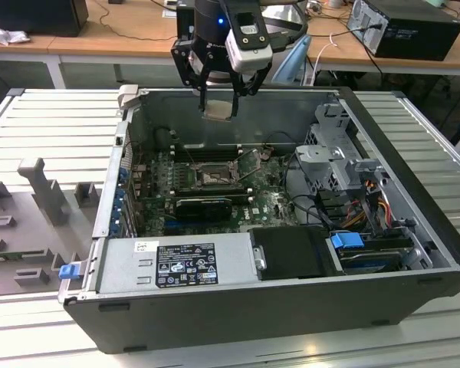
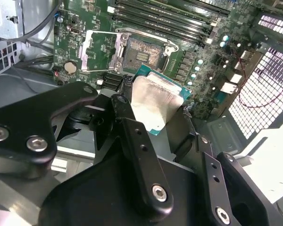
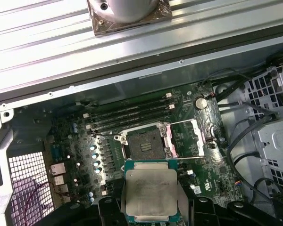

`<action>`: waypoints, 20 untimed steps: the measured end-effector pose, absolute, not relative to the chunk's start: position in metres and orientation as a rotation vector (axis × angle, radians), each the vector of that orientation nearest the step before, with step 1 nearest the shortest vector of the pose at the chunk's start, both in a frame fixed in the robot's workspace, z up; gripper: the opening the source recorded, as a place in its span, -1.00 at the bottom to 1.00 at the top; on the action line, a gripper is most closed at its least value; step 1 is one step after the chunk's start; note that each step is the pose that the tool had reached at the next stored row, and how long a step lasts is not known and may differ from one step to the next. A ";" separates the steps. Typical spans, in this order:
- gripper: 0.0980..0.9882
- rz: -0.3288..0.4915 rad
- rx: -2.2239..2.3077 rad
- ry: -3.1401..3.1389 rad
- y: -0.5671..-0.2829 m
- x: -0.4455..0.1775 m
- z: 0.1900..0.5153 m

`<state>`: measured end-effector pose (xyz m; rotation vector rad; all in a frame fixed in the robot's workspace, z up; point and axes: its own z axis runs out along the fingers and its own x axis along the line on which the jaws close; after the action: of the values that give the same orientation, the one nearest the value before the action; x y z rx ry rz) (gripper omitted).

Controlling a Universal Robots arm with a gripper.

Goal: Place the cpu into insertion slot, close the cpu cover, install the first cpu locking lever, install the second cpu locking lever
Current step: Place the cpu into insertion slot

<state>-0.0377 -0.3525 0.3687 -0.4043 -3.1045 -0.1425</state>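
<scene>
The cpu, silver-topped with a green rim, is hanging gripped in the claw above the green board. The insertion slot is lying open and empty, with the cpu cover resting swung back beside it.

The cpu is silver-grey with a green rim, the claw black, the circuit board green.

Open computer case, grey power supply
</scene>
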 end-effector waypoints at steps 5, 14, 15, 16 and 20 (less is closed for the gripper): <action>-0.03 -0.143 -0.471 -3.097 -0.353 -0.038 0.369; -0.03 -0.143 -0.597 -3.079 -0.353 -0.038 0.368; -0.03 -0.143 -0.607 -3.077 -0.353 -0.038 0.368; -0.03 -0.143 -0.625 -3.074 -0.353 -0.038 0.368; -0.03 -0.143 -0.689 -3.063 -0.353 -0.038 0.368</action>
<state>-0.0377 -0.3526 0.3677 -0.6892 -3.0625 -0.1431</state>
